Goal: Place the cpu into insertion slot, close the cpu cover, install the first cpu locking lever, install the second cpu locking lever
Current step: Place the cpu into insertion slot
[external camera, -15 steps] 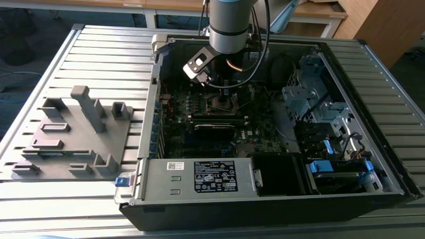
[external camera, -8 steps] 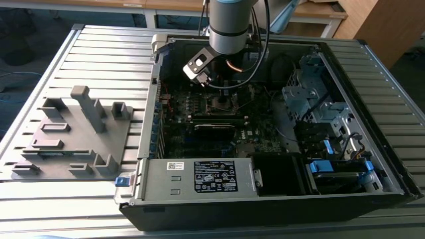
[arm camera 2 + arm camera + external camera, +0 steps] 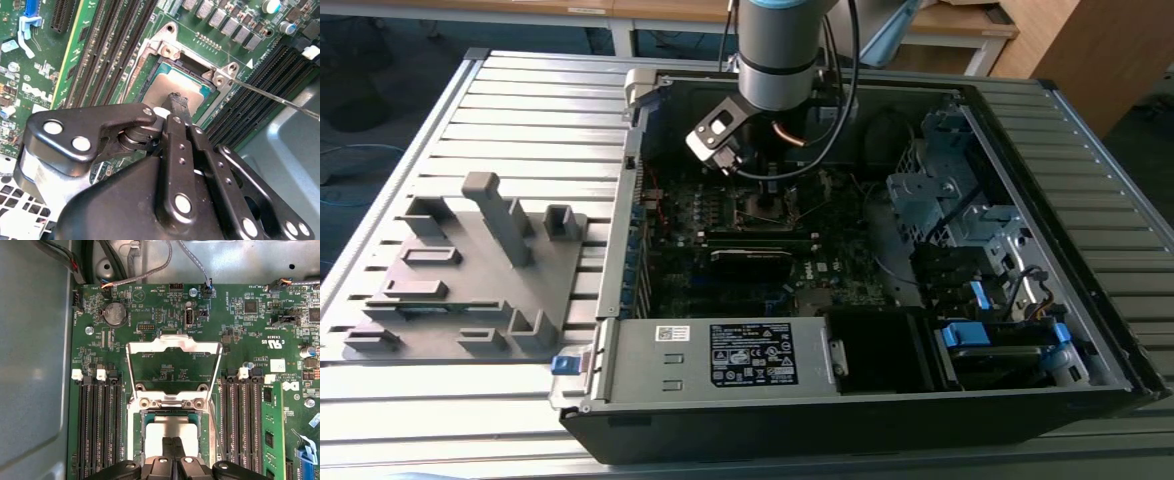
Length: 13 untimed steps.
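Gripper (image 3: 172, 442) is pinched fully shut with nothing in it, tips down at the cpu (image 3: 155, 437). It lies flat, metal side up, square in the insertion slot (image 3: 136, 432) right under the gripper. The cpu cover (image 3: 172, 344) stands open just beyond the tips.

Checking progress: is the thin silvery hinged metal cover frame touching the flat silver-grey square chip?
Apart. The first wrist view shows the cpu cover flipped fully open, lying clear of the cpu.
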Available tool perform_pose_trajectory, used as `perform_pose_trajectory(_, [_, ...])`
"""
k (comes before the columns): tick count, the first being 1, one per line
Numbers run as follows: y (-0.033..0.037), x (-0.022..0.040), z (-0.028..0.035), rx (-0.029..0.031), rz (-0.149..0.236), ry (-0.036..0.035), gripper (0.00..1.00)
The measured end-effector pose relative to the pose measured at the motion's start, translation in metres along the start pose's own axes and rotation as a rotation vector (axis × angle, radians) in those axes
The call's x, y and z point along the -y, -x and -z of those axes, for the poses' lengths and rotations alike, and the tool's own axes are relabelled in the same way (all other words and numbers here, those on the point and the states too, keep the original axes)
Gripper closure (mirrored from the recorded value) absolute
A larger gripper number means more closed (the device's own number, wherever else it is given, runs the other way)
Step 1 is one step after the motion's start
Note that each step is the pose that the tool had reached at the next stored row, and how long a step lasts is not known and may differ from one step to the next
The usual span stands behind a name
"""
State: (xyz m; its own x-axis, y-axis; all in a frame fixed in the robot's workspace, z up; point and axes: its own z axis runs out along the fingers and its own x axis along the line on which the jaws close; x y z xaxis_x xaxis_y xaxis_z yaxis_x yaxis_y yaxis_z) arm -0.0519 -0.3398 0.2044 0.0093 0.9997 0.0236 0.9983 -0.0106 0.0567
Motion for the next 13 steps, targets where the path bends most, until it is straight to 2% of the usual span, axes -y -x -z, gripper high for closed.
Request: perform_pose_trajectory(13, [0.0001,0.0003,-0.004,0.0,0.0,0.0,0.89])
